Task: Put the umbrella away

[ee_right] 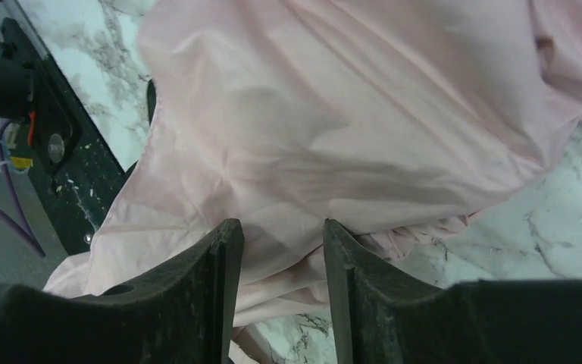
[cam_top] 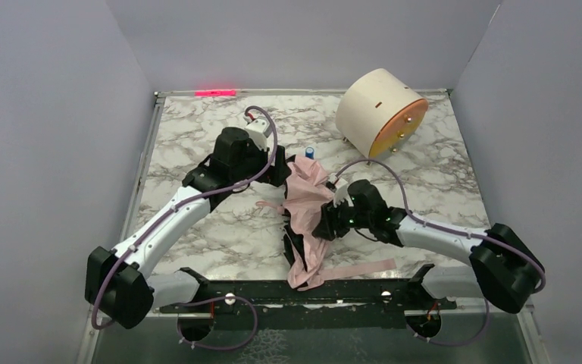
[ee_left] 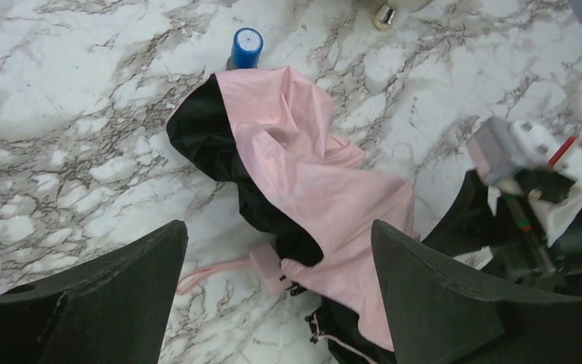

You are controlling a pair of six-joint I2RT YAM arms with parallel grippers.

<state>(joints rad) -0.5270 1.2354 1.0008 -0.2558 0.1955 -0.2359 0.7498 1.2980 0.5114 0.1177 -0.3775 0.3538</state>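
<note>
**Desk:** Where does the umbrella [cam_top: 307, 205] lie?

**Photographer:** Crumpled on the marble tabletop [cam_top: 197, 227], pink fabric with black lining showing. It sits to the left of the cream drum [cam_top: 379, 112] and nearer the arms' bases. Its strap [cam_top: 364, 269] trails flat along the near edge, straight below the drum in the overhead view.

**Desk:** And the right hand [ee_right: 280, 227]?

**Photographer:** On the side of the heap that faces the drum, low against the fabric [ee_right: 333, 114]. Its jaws stand narrowly apart with pink cloth bunched between them. Whether they actually bite it, I cannot tell.

**Desk:** The left hand [ee_left: 279, 231]?

**Photographer:** On the heap's far side from the drum, spread wide, nothing between its fingers [ee_left: 121, 288]. It looks down on the umbrella [ee_left: 311, 174].

**Desk:** Anything else?

**Photographer:** A small blue cylinder [ee_left: 246, 47] stands upright left of the drum, touching or just beside the umbrella's far tip.
</note>
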